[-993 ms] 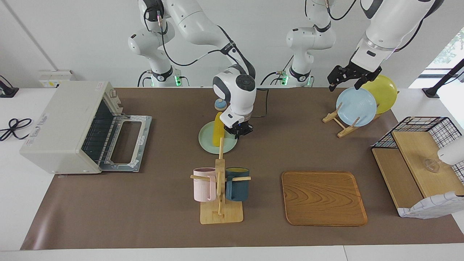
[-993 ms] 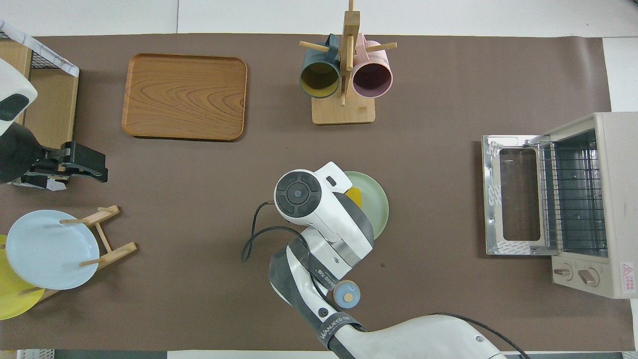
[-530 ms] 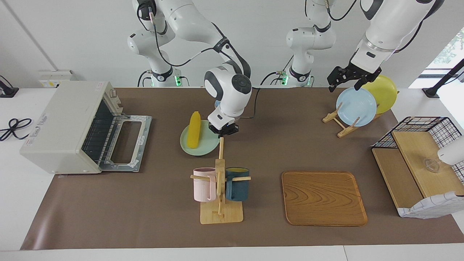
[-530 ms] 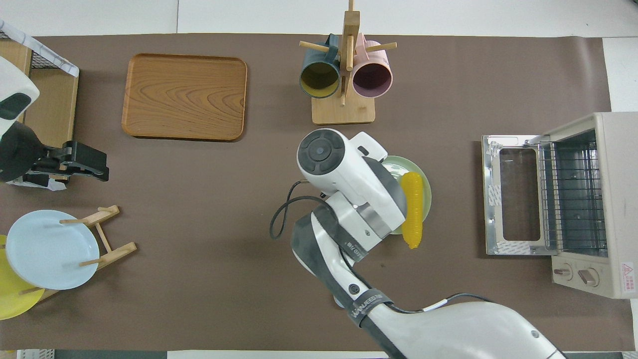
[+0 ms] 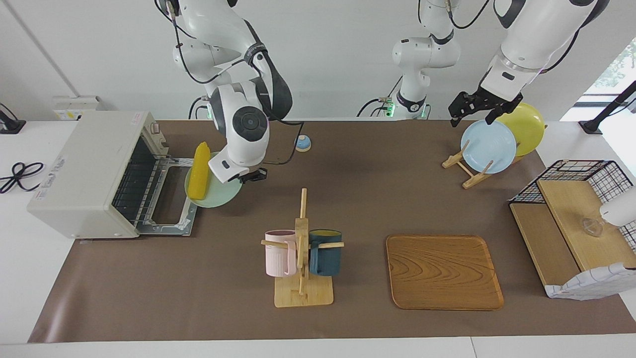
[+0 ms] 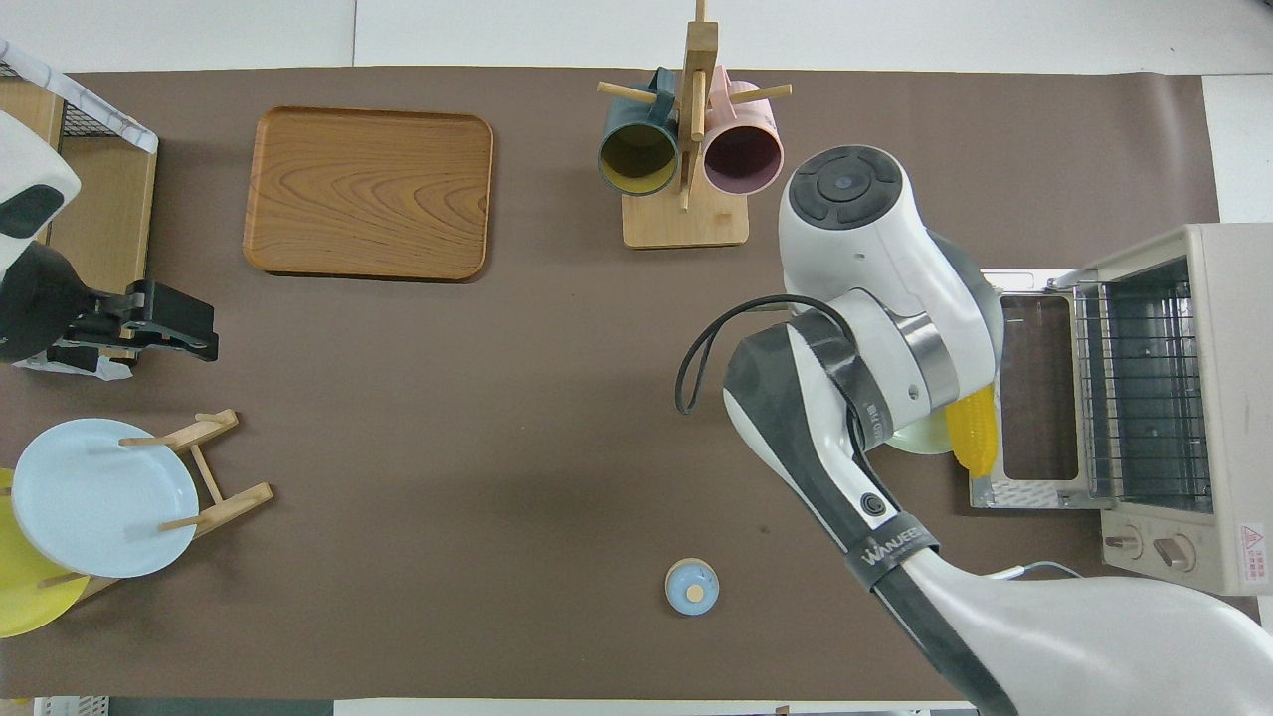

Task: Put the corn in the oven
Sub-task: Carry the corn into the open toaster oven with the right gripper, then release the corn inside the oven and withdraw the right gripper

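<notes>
**Brown mat on a white counter, plain walls, daylight at one end**

A white counter (image 5: pixel 20 278) carries a brown mat (image 5: pixel 198 278) over most of its top. A plain white wall (image 5: pixel 99 49) rises beside it. A window (image 5: pixel 613 69) with green foliage outside shows at the left arm's end. Even, soft light leaves faint shadows.

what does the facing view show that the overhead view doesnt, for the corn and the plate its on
Only the facing view shows the whole corn lying on the pale green plate, with the right gripper at the plate's edge and the plate raised over the oven's open door.

Only the overhead view looks straight down on the oven's wire rack; the right arm covers most of the plate there, leaving one end of the corn showing.

Both show the oven door down, the mug rack, the wooden tray and the left gripper waiting over the plate stand.
</notes>
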